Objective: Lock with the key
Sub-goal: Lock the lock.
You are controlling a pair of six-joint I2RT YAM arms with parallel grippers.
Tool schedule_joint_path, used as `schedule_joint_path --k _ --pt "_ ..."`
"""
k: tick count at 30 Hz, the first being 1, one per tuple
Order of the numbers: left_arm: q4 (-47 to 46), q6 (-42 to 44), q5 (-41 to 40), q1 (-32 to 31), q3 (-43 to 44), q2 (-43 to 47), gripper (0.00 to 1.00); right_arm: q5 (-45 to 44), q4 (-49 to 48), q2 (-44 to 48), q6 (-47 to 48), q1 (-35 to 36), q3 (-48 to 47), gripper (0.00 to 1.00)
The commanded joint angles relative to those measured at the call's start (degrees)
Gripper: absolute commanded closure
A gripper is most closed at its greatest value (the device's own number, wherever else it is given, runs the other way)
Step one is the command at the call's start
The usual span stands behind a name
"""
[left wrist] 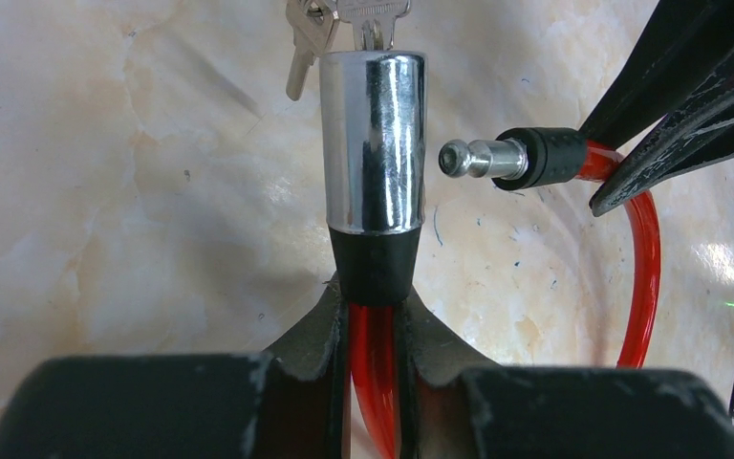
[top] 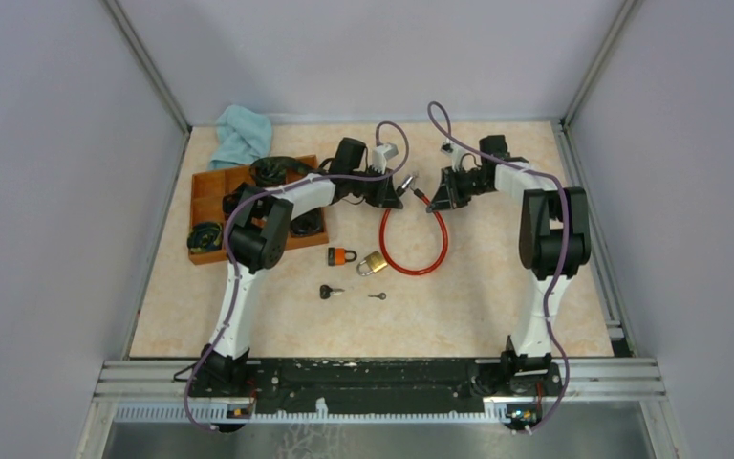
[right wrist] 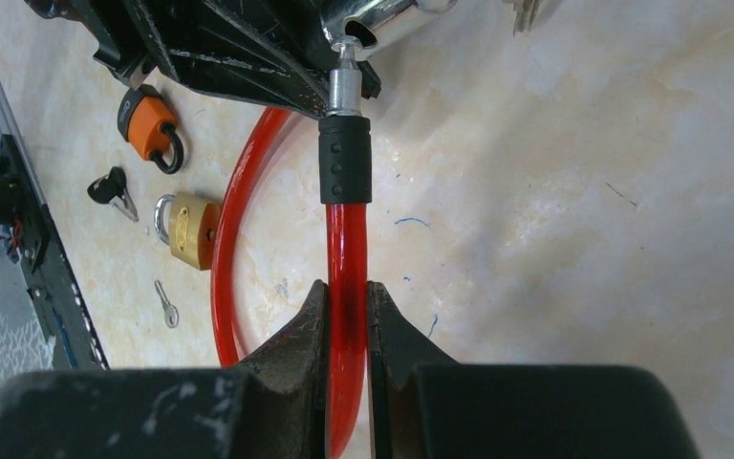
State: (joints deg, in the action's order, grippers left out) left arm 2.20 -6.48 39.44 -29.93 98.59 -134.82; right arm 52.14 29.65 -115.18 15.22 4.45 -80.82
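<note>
Holding the lock barrel point(left wrist: 373, 143) upright with the left gripper point(left wrist: 375, 304), fingers pinched on the red cable point(left wrist: 644, 277) just under the barrel's black collar. Holding the cable's other end with the right gripper point(right wrist: 347, 296), likewise clamped on the cable, a little way back from the pin point(left wrist: 478, 158). With the key point(left wrist: 368, 11) already in the barrel's far end and a spare key point(left wrist: 301, 53) dangling beside it.

Aiming the pin at the hole in the barrel's side. From the right wrist, tip at the mouth of the hole. From the left wrist, just short of the barrel wall. Not seated yet, by the look of it.

Done, judging from this: both ends lifted and lined up, key in place. Left to do: pushing the pin fully into the barrel, then turning the key to lock, which probably means freeing one gripper.

Lying on the table point(top: 497, 296) beside the cable's loop, well apart from the barrel and untouched: orange padlock point(right wrist: 148, 120), brass padlock point(right wrist: 194, 232), two loose keys point(right wrist: 110, 186).
</note>
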Motion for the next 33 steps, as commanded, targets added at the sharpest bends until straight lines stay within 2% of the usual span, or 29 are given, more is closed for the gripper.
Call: schedule_joint_path --k 1,20,33 --pt "-1.54 1.69 -0.37 -0.7 0.12 2.87 1.0 1.17 -0.94 -0.2 -1.78 1.07 -3.26 1.0" --pt "-0.62 4.13 -1.53 -1.33 0.53 3.2 1.0 -0.87 -0.42 -1.45 -4.03 2.19 -4.36 1.0" --pt "1.57 11.36 -13.62 -4.25 -0.06 5.14 1.0 -1.74 1.59 -2.9 -10.57 2.22 -9.58 1.0"
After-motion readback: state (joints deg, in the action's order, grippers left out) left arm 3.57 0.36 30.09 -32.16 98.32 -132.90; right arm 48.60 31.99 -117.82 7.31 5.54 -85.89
